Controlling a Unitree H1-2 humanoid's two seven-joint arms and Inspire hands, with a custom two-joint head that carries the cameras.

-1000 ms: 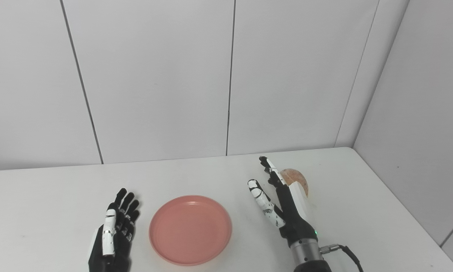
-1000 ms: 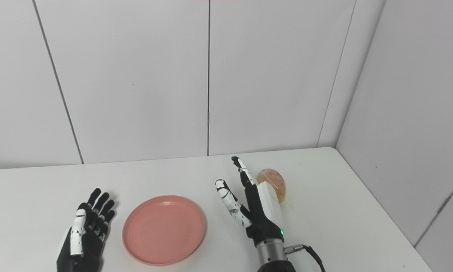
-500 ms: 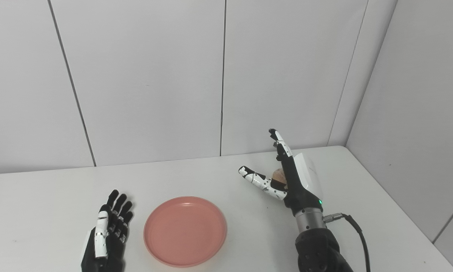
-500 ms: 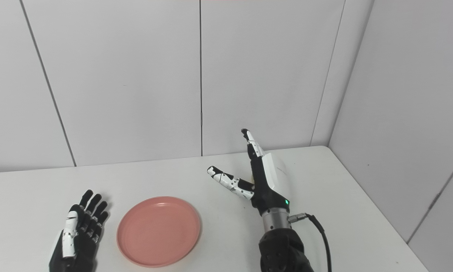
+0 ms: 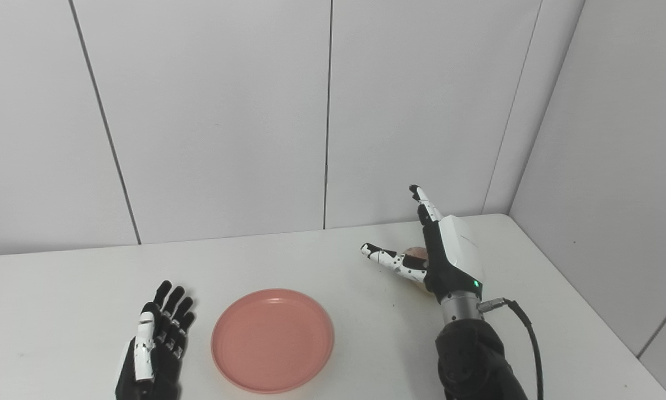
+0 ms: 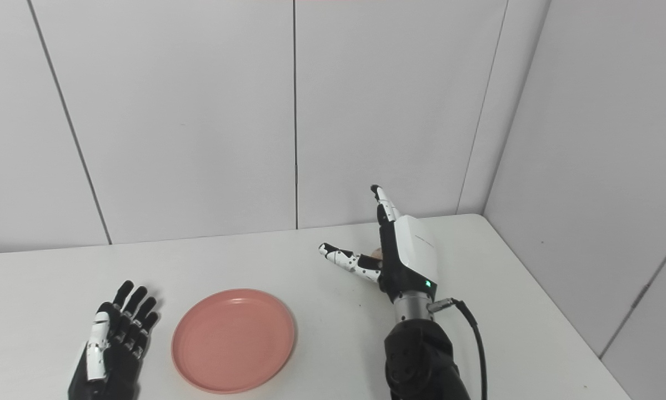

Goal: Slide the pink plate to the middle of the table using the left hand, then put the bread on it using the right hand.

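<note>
Nearest of all, at the bottom left, is the left hand point(image 5: 154, 347), one of two hands in view. It is held on edge at the white table point(image 5: 60, 300) with its fingers spread and holding nothing; its palm side is black, with a white thumb uppermost. Just right of it, apart from the fingertips, sits the single pink plate point(image 5: 272, 337), round, shallow and bare inside, lying near the front edge and about midway across the table.

Right of the plate the dark right forearm rises from the bottom edge, with one black cable point(image 5: 527, 339) looping off a metal plug at the wrist. A small green light glows on the wrist housing. Farther back, the right hand point(image 5: 441, 255) stands on edge, its white back turned to the right, fingers stretched up toward the far wall and thumb point(image 5: 391, 261) splayed out to the left: a wide, unclosed hand. One bread point(image 5: 416, 253) shows only as a small tan patch in the crook between thumb and palm, far right of the plate and well apart from it; whether the hand touches it cannot be told.

Beyond stand white wall panels point(image 5: 216, 111), split by thin dark seams, meeting a side wall at the right corner. No writing or brand mark can be read anywhere.
</note>
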